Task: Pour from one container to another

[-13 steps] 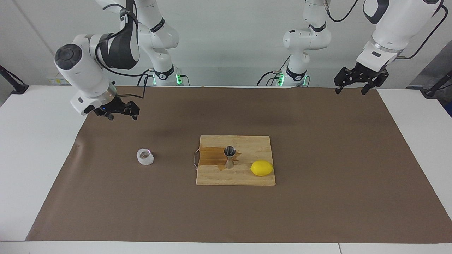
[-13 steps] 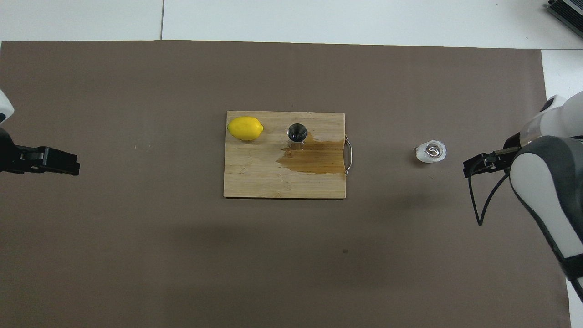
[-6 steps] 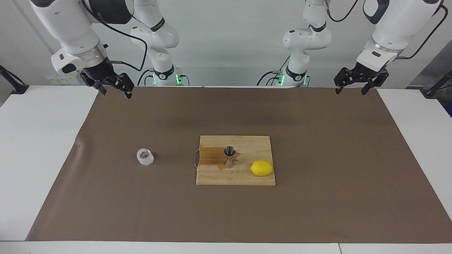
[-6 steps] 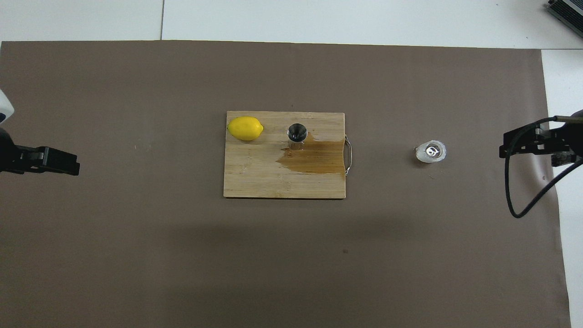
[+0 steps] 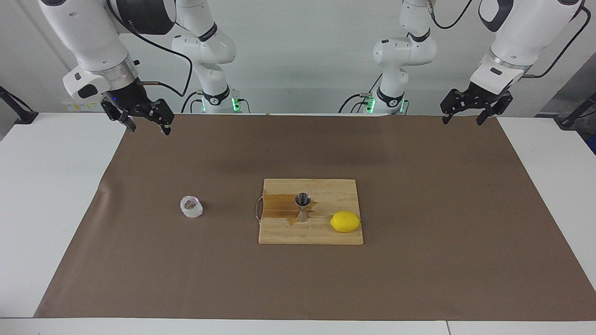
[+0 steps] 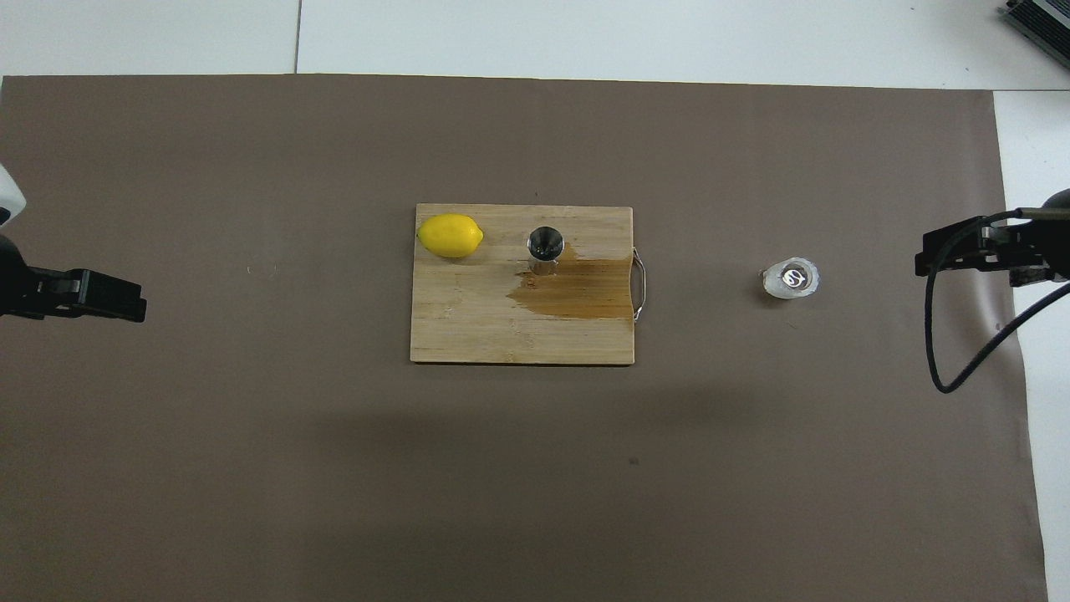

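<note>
Near the desk's edge at the robots' end, the right tool [image 5: 142, 120] and the left tool [image 5: 470, 110] are held raised, each with fingers spread and nothing gripped. The glass cup [image 5: 191, 207] is seen upright on the brown mat [image 5: 419, 260], toward the right arm's end. The jigger [image 5: 302, 207] stands on the cutting board [image 5: 312, 235], beside a lemon [image 5: 345, 221] and a brown spill [image 5: 279, 208]. Judged as a finished pour; any repeat is best done slowly, with the cup's lip centred over the narrow jigger mouth.
</note>
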